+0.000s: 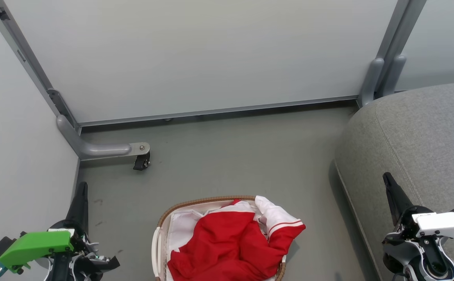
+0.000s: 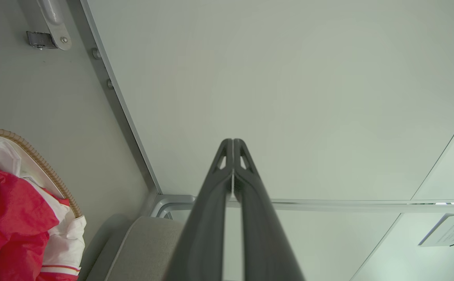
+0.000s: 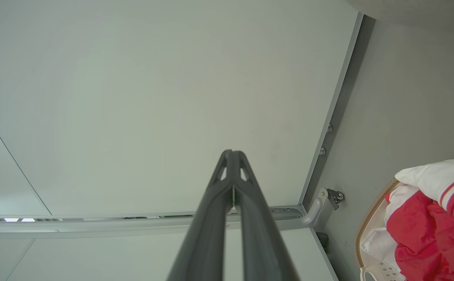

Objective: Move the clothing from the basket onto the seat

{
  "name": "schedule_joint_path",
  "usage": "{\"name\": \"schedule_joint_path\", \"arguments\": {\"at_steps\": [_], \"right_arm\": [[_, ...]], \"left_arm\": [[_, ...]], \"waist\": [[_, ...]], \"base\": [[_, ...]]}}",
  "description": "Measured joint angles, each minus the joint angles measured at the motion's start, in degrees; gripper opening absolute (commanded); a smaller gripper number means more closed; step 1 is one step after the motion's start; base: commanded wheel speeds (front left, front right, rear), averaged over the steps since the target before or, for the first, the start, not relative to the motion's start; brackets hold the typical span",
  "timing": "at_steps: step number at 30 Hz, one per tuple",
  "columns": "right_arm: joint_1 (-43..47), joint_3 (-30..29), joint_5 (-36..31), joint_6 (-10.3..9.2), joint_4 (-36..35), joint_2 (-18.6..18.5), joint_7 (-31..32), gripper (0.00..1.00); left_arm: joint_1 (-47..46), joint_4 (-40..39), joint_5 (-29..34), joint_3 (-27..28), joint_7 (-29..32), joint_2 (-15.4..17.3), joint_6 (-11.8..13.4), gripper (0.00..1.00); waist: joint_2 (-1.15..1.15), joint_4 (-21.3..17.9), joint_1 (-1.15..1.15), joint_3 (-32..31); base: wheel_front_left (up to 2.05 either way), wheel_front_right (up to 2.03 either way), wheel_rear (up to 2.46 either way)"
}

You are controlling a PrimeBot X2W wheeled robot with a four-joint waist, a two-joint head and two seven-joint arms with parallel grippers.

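Red clothing (image 1: 227, 246) with white panels lies heaped in the basket (image 1: 195, 205), an oval white one with a brown woven rim, on the floor at the bottom centre of the head view. A white cuff with thin red stripes (image 1: 279, 220) hangs over the basket's right rim. The grey seat (image 1: 418, 132) stands to the right. My left gripper (image 1: 81, 187) is shut and empty at the lower left, left of the basket. My right gripper (image 1: 386, 177) is shut and empty over the seat's edge. The clothing (image 2: 12, 226) (image 3: 430, 230) and each shut gripper (image 2: 233, 142) (image 3: 233, 153) appear in the wrist views too.
Pale partition panels (image 1: 195, 54) close off the back and left. A grey partition foot with a black caster (image 1: 141, 160) juts onto the floor at the left. Grey posts (image 1: 383, 76) stand at the back right, beside the seat. Open grey floor (image 1: 242, 152) lies between basket and panels.
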Motion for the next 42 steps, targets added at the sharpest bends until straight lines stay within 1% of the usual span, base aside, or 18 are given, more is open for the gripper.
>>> {"name": "schedule_joint_path", "arguments": {"at_steps": [17, 18, 23, 27, 30, 39, 42], "right_arm": [[0.00, 0.00, 0.00, 0.00, 0.00, 0.00, 0.00, 0.00], [0.02, 0.00, -0.01, 0.00, 0.20, 0.04, 0.00, 1.00], [1.06, 0.16, -0.11, -0.02, 2.03, 0.70, -0.19, 1.00], [1.12, 0.54, -1.56, -0.02, 2.16, 0.37, -1.36, 1.00], [1.08, 0.49, -4.50, -0.02, 2.42, 0.07, -2.24, 1.00], [0.82, 0.60, -16.28, -0.02, 1.90, -0.05, -4.66, 1.00], [0.66, 1.12, -19.69, -0.02, 1.67, -0.11, -5.36, 1.00]], "left_arm": [[0.00, 0.00, 0.00, 0.00, 0.00, 0.00, 0.00, 0.00], [0.06, 0.16, 0.00, -0.01, -0.02, -0.04, 0.02, 1.00], [1.64, 2.37, 0.02, -0.16, -0.25, -0.43, 0.07, 1.00], [1.69, 2.91, 1.38, -0.44, -1.56, -0.41, 0.08, 1.00], [1.68, 3.10, 4.64, -0.23, -2.38, -0.37, 0.07, 1.00], [1.63, 2.79, 18.78, -0.05, -4.71, -0.33, 0.09, 1.00], [1.63, 2.58, 22.52, -0.41, -5.46, -0.33, 0.26, 1.00]], "waist": [[0.00, 0.00, 0.00, 0.00], [0.00, 0.00, 0.00, 0.00], [0.00, 0.00, 0.00, 0.04], [0.00, 0.02, 0.00, 0.08], [0.00, 0.03, 0.00, 0.13], [0.00, 0.00, 0.00, 0.38], [0.00, 0.02, 0.00, 0.48]], "base": [[0.00, 0.00, 0.00], [0.00, 0.00, 0.00], [0.00, 0.00, 0.00], [0.00, 0.00, 0.00], [0.00, 0.00, 0.00], [0.00, 0.00, 0.00], [0.00, 0.00, 0.00]]}}
